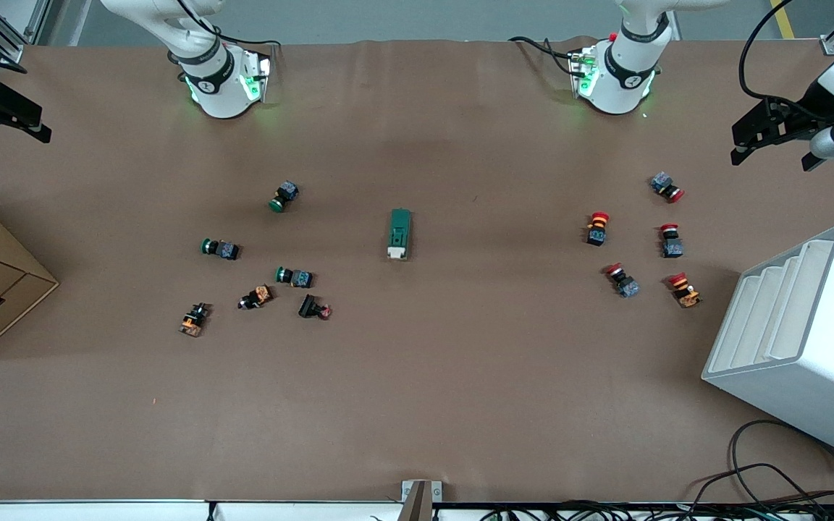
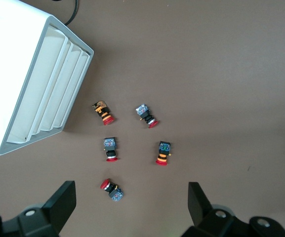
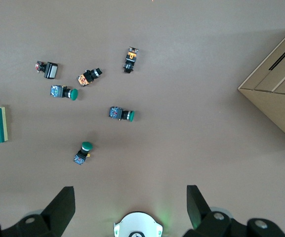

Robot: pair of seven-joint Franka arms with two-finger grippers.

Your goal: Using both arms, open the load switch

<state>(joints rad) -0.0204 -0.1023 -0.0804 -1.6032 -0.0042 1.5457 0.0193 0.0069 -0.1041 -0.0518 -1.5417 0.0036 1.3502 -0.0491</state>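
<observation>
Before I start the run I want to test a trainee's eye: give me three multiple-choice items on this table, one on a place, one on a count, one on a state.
1. Where does the load switch lie?
A. Mid-table, between the green and red button groups
B. Inside the white bin
C. On the cardboard box

2. How many red-capped push buttons lie near the white bin?
A. Two
B. Five
C. Eight

3. What are the fingers of the left gripper and right gripper doing?
A. Both shut on the switch
B. Left shut on a button
C. Both open, holding nothing

Answers:
1 A: the front view shows it alone on the brown table between the two clusters.
2 B: the left wrist view shows five red caps.
3 C: each wrist view shows spread fingers with nothing held between them.
</observation>
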